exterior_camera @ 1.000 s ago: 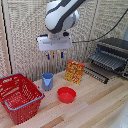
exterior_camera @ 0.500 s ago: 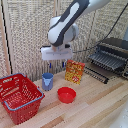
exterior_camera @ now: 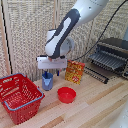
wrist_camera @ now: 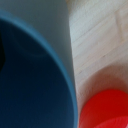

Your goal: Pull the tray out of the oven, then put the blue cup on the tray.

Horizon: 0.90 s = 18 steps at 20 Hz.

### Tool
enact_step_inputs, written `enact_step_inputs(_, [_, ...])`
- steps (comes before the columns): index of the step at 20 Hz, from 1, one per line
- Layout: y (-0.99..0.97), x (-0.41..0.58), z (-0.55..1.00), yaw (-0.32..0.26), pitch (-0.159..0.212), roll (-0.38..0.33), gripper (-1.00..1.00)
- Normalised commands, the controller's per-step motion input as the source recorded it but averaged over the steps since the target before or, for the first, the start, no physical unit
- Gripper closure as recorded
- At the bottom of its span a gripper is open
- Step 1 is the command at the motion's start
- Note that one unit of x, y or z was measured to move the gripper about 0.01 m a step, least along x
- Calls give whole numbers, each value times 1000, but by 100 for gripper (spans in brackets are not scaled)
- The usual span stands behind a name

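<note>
In the exterior view the arm has come down since half a second ago: then its white head hung clear above the blue cup (exterior_camera: 47, 80), and now the tool (exterior_camera: 48, 73) sits right at the cup's rim, left of the frame's centre. The fingers are dark and merge with the cup's top, but they stand apart and have not closed on it. The cup stands upright on the wooden table (exterior_camera: 95, 107), in the same spot as before, just beside the red basket (exterior_camera: 19, 96) that fills the lower left of the frame. The red bowl (exterior_camera: 66, 94) lies on the table slightly below and to the right of the cup, near it but not touching. An orange packet (exterior_camera: 75, 71) stands upright behind the bowl, near the frame's centre. At the right edge sits the oven (exterior_camera: 113, 54), its door down, with the tray (exterior_camera: 106, 61) of thin bars drawn forward out of its mouth; neither has shifted. In the wrist view the blue cup (wrist_camera: 35, 75) fills most of the frame, its rim a broad curve and its inside dark, while the red bowl (wrist_camera: 105, 111) shows at the lower right over pale wood; the tool's fingers do not show clearly here.
</note>
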Motion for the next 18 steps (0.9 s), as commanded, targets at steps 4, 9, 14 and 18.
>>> enact_step_inputs(4, [-51,-74,-235,37,63,6,100])
enact_step_inputs(9, [0,0,0,26,2,0,100])
enact_step_inputs(14, [25,-5,0,56,-3,-10,100])
enact_step_inputs(18, [0,4,7,-1,0,-4,100])
